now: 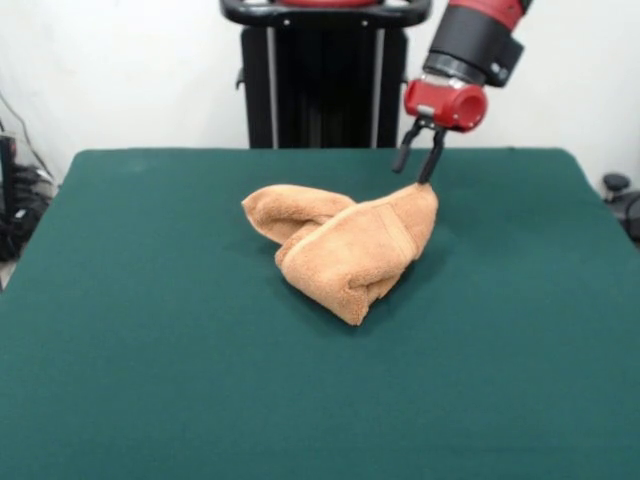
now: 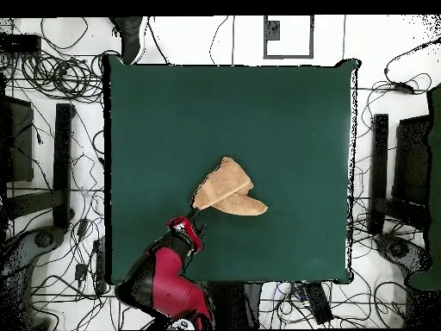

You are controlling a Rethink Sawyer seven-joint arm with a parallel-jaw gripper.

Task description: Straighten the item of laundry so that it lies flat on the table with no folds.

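The fingers (image 1: 418,162) hang from the red wrist of the arm (image 1: 470,50), which comes down from the top right of the front view. The two dark fingertips (image 1: 403,158) stand spread, with a clear gap between them, so they are released and grip nothing. The one nearer the towel reaches down to the raised corner of the towel (image 1: 345,245) and seems to touch it or sit just above it; which of the two I cannot tell.

The orange-tan terry towel lies directly below the fingers and spreads away from them toward the middle of the table (image 1: 150,350). It is crumpled and folded over itself: a peaked corner rises up right under the fingers, a thick folded flap runs from there down toward the camera, and a rounded roll of cloth curls off to the side farthest from the fingers. A woven band crosses the folded flap a little below the peak.

In the overhead view the fingers (image 2: 195,215) sit at the towel's (image 2: 226,190) corner nearest the robot, and the towel (image 2: 226,190) fans out from them as a rough wedge onto the dark green table (image 2: 284,112). The red arm (image 2: 168,276) slants in behind the fingers from the table edge.
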